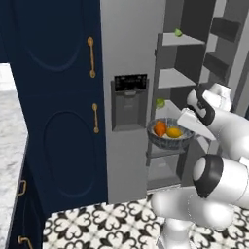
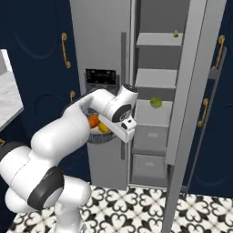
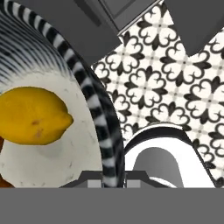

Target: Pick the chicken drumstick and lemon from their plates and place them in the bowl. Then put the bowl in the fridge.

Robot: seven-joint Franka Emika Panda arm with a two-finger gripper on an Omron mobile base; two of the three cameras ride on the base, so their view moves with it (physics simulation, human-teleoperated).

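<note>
My gripper (image 1: pixel 188 131) is shut on the right rim of the dark ribbed bowl (image 1: pixel 157 141) and holds it in the air in front of the open fridge (image 1: pixel 126 48), about level with a middle shelf. In the bowl lie the yellow lemon (image 1: pixel 174 132) and the orange-brown chicken drumstick (image 1: pixel 159 128). In the hand view the striped bowl rim (image 3: pixel 94 100) runs down between my fingertips, with the lemon (image 3: pixel 30 114) on the speckled inside. From the right base view, the bowl (image 2: pixel 98 137), the drumstick (image 2: pixel 93 121) and the lemon (image 2: pixel 103 128) sit half hidden behind my arm. The plates are out of view.
The fridge's right door (image 2: pixel 191 91) stands open beside pale shelves (image 2: pixel 154 77). Small green fruits (image 1: pixel 178 32) (image 1: pixel 160 102) lie on two shelves. Navy cabinets (image 1: pixel 53 97) with gold handles flank the fridge. A marble counter (image 1: pixel 9 141) is at the left. Patterned floor tiles (image 3: pixel 175 78) lie below.
</note>
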